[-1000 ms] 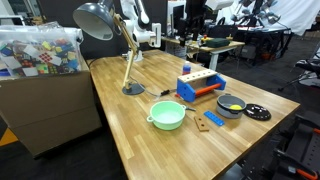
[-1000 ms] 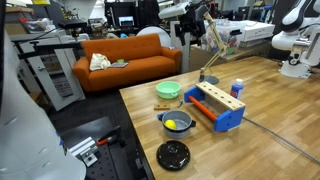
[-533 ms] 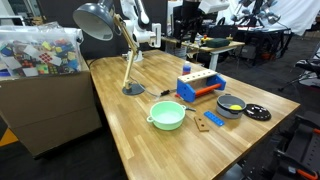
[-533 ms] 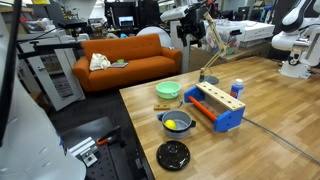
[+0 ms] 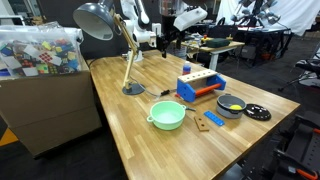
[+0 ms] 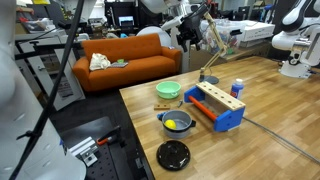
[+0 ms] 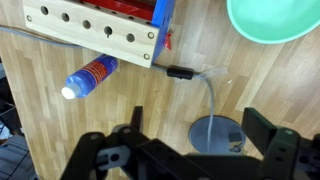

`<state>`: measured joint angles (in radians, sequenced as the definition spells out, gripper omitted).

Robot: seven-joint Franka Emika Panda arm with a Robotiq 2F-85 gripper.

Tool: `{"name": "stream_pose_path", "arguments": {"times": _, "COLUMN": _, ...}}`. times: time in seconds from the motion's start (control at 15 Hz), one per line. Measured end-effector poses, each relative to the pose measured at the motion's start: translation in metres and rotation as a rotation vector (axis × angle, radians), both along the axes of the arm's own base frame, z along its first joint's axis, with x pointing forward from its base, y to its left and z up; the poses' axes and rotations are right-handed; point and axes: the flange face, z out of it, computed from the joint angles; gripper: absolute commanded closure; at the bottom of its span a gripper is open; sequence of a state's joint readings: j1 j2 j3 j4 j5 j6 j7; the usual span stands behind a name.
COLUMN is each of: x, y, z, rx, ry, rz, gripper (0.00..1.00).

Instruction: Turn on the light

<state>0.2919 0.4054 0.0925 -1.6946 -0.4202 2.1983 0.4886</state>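
The light stands at the table's back, with a grey dome shade (image 5: 95, 18), a slanted wooden arm (image 5: 128, 55) and a round grey base (image 5: 133, 89). Its arm (image 6: 213, 45) and base (image 6: 208, 79) also show in the exterior view that looks past the sofa. My gripper (image 5: 164, 40) hangs high above the table, beside the lamp's arm and apart from it. In the wrist view the gripper (image 7: 198, 125) is open and empty. The lamp base (image 7: 215, 133) lies far below between the fingers, and its cable runs to a black inline piece (image 7: 180, 72).
On the table are a green bowl (image 5: 167, 115), a blue and red toy box (image 5: 200, 86) with a wooden peg board (image 7: 95, 25), a bottle (image 7: 90, 75), a grey pot with a yellow thing (image 5: 231, 105) and a black lid (image 5: 257, 113). A cardboard box (image 5: 45, 95) stands beside the table.
The arm's upper links have swung, and a white segment now shows at the top of an exterior view. The gripper has shifted slightly near the lamp's arm and stays open.
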Motion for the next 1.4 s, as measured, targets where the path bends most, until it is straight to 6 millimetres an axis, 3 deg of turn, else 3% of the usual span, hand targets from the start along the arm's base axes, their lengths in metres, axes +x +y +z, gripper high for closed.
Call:
{"name": "stream_pose_path", "arguments": {"times": 0.33, "x": 0.024, "y": 0.007, "z": -0.021, "rx": -0.036, "ry": -0.002, "rz": -0.040, "gripper": 0.00}}
{"name": "stream_pose_path", "arguments": {"times": 1.0, "x": 0.025, "y": 0.008, "z": -0.019, "rx": -0.039, "ry": -0.002, "rz": -0.043, "gripper": 0.00}}
{"name": "stream_pose_path", "arguments": {"times": 1.4, "x": 0.043, "y": 0.008, "z": -0.043, "rx": -0.052, "ry": 0.009, "rz": -0.051, "gripper": 0.00}}
